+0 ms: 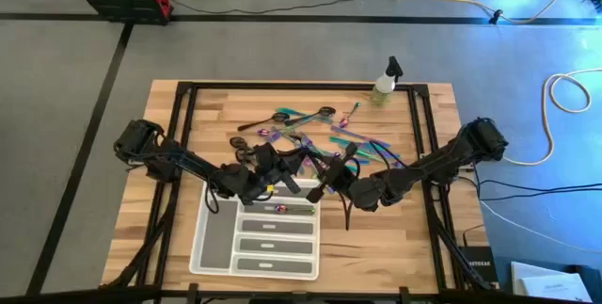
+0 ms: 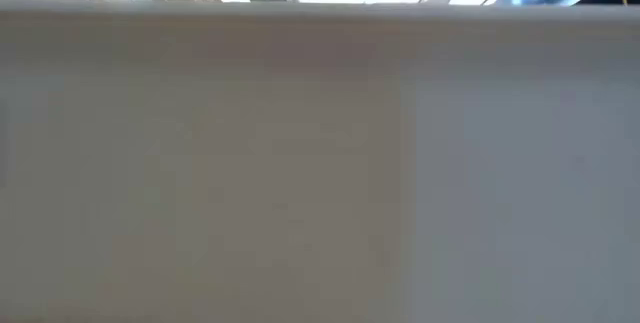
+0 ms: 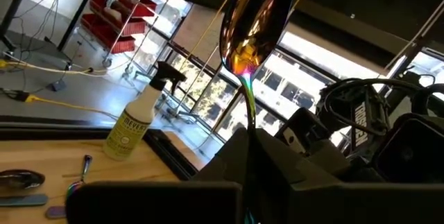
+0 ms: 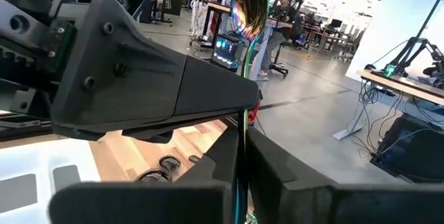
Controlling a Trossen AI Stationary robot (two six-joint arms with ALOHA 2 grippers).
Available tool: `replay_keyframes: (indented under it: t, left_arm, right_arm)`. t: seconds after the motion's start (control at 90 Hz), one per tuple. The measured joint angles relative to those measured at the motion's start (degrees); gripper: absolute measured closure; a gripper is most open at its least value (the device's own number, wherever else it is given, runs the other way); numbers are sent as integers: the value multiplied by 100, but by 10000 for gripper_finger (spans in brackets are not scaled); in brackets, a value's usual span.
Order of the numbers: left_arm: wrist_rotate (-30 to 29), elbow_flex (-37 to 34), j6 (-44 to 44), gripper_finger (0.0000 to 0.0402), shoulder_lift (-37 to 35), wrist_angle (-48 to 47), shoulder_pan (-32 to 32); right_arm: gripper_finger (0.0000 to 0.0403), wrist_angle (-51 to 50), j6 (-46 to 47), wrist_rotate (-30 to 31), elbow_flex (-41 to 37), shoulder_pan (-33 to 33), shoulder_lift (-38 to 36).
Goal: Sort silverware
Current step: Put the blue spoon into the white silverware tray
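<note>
An iridescent spoon (image 3: 253, 23) stands bowl up between my two grippers, which meet over the far edge of the translucent white tray (image 1: 218, 238). My left gripper (image 1: 287, 168) and my right gripper (image 1: 331, 177) are both shut on its handle. More silverware (image 1: 320, 135) lies scattered on the wooden table beyond them. One piece (image 1: 279, 209) lies in the tray's second compartment from the far edge. In the low view the tray's wall (image 2: 320, 163) hides almost everything. My left gripper pinches the spoon's thin handle (image 3: 250, 130) between its two fingers. The spoon stands about upright above them, bowl up and clear of the table. My right gripper pinches the same handle (image 4: 241, 154) between its two fingers, beside a left finger (image 4: 139, 92). The bowl (image 4: 250, 2) stands above.
A spray bottle (image 1: 386, 83) stands at the table's far edge, right of the middle. A dark frame rail (image 1: 301, 86) runs around the tabletop. The tray's near compartments (image 1: 273, 264) hold nothing I can see.
</note>
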Motion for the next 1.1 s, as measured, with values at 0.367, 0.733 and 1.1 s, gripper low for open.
replay_keyframes:
  t: [0.367, 0.733, 1.1]
  left_arm:
    - [17, 4, 763, 401, -2, -63, -74]
    - [22, 15, 708, 401, -22, -122, -70]
    - [-15, -9, 666, 361, 21, -320, -81]
  right_arm:
    - [399, 49, -170, 96, 0, 0, 2]
    - [403, 142, -448, 98, 0, -31, -101]
    - [402, 293, -425, 256, 13, -33, -158]
